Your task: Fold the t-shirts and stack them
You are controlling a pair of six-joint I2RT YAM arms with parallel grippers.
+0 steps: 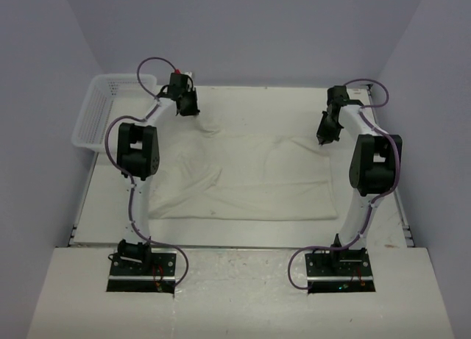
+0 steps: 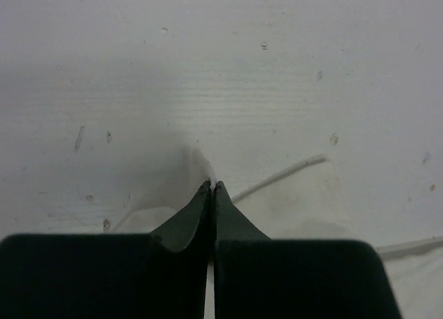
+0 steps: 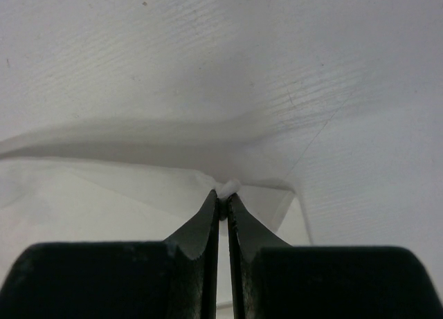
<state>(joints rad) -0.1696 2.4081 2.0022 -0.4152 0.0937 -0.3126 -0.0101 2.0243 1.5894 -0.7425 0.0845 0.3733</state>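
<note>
Evidently mid-fold: the right pincer (image 3: 223, 194) is clamped on a t-shirt (image 1: 250, 177) corner, and the left pincer (image 2: 211, 187) seemingly likewise. The cloth trails behind both across the worktop (image 1: 243, 107). The next move calls for drawing both corners back evenly.

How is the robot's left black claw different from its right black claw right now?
The left gripper sits farther back on the table, close to the white plastic basket. The right gripper is a little nearer, with no basket beside it. A small tuft of cloth pokes past the right gripper's tips, and one also shows past the left gripper's. Both are black and shut on the far edge of the white t-shirt.
</note>
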